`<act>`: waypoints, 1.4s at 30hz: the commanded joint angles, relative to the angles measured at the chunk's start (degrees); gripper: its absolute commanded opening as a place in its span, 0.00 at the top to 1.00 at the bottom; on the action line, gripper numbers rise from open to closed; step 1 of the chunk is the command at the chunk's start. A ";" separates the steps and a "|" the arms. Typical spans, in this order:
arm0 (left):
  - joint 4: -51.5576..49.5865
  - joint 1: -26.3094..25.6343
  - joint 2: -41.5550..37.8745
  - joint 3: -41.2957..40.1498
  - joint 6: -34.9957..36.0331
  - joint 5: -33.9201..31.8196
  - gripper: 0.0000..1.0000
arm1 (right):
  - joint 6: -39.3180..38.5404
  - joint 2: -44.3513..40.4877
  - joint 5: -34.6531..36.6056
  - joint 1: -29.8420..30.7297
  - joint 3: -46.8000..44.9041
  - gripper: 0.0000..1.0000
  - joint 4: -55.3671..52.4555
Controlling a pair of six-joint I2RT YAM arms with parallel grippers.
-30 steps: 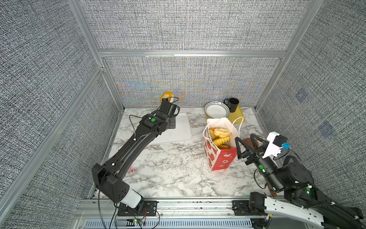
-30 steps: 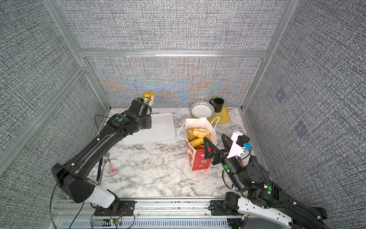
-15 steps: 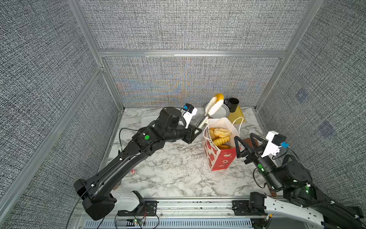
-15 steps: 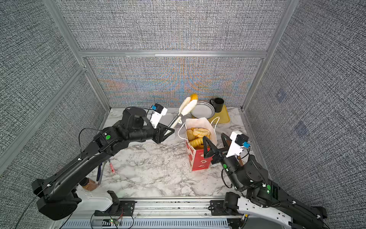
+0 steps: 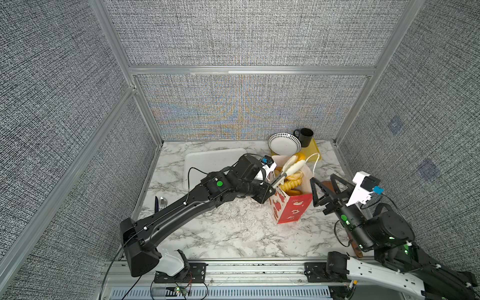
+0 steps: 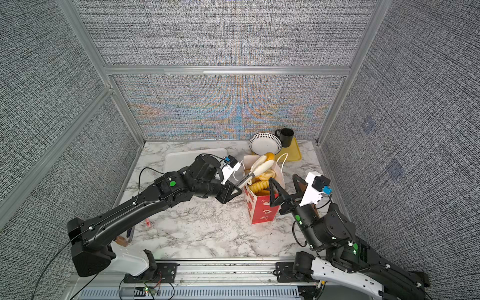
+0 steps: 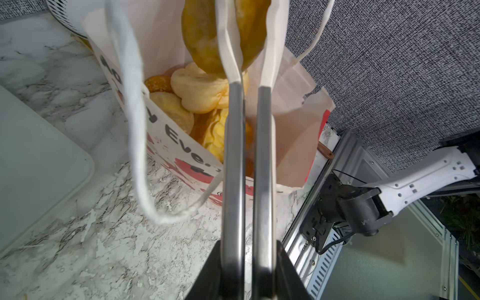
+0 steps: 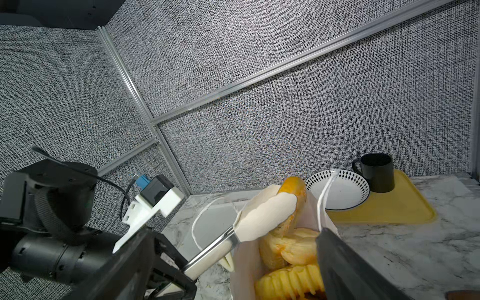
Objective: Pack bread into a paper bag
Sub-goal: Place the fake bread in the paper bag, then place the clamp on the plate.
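Note:
The paper bag [image 5: 291,210] [image 6: 262,211] stands upright right of centre, red below and white above, with several pieces of bread [image 7: 200,88] [image 8: 291,249] inside. My left gripper [image 5: 270,187] [image 6: 235,189] [image 7: 248,272] is shut on metal tongs [image 5: 291,167] [image 6: 259,166] [image 7: 233,155] with white tips. Over the back of the bag's mouth, the tongs pinch a golden roll [image 5: 300,156] [image 6: 270,156] [image 7: 205,39] [image 8: 292,187]. My right gripper [image 5: 323,181] [image 6: 283,181] stands open beside the bag's right wall, holding nothing. Both black fingers are above the bag's rim.
A white board [image 5: 213,161] lies at the back left. A patterned plate [image 5: 284,144] and a black mug [image 5: 305,136] on a yellow tray [image 5: 315,153] sit behind the bag. Cutlery [image 5: 159,202] lies at the table's left edge. Mesh walls enclose three sides.
My left arm has swung from the back left corner over to the bag, carrying the tongs and roll, and brought them to the bag's mouth. The right arm has barely moved.

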 commanded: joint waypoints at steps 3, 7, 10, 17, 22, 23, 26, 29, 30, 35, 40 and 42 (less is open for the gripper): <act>1.85 -0.03 2.17 2.05 1.35 -7.07 0.95 | 0.71 0.37 -0.16 0.06 0.58 0.01 -0.60; 0.25 -0.03 4.01 4.01 1.59 -12.28 0.77 | 1.15 0.36 -0.16 0.06 0.39 0.01 -1.44; -0.86 -0.07 4.51 5.03 1.72 -13.46 0.71 | 1.09 0.10 0.01 0.06 0.35 0.01 -1.67; 0.77 -0.03 1.52 3.47 1.96 -7.49 0.60 | 1.15 0.35 0.10 0.06 0.35 0.01 -1.80; 1.07 -0.04 -1.58 2.56 1.39 -5.68 0.59 | 1.33 1.13 -0.16 0.06 0.55 0.01 -1.49; 1.52 -0.08 -2.38 2.20 1.52 -5.04 0.59 | 1.33 1.29 -0.16 0.06 0.59 0.01 -1.42; 4.38 -0.04 -5.71 0.41 2.03 -1.81 0.58 | 1.46 1.88 -0.25 0.06 0.92 0.01 -1.52; 4.92 -0.04 -8.55 0.71 1.68 -0.95 0.58 | 1.50 2.48 -0.42 0.06 1.41 0.01 -1.57; 5.15 -0.03 -10.01 0.60 1.53 -2.00 0.58 | 1.50 2.74 -0.43 0.06 1.64 0.01 -1.59; 6.53 -0.04 -20.21 -4.01 2.62 -23.99 0.58 | 0.94 4.83 1.25 0.06 1.89 0.01 -1.53; 8.04 0.23 -27.08 -14.79 5.23 -57.59 0.60 | -1.50 8.93 6.49 -0.03 -3.47 0.01 3.57; 9.26 1.72 -29.10 -19.83 5.82 -61.31 0.60 | -2.10 11.18 5.76 -0.35 -6.69 0.01 5.68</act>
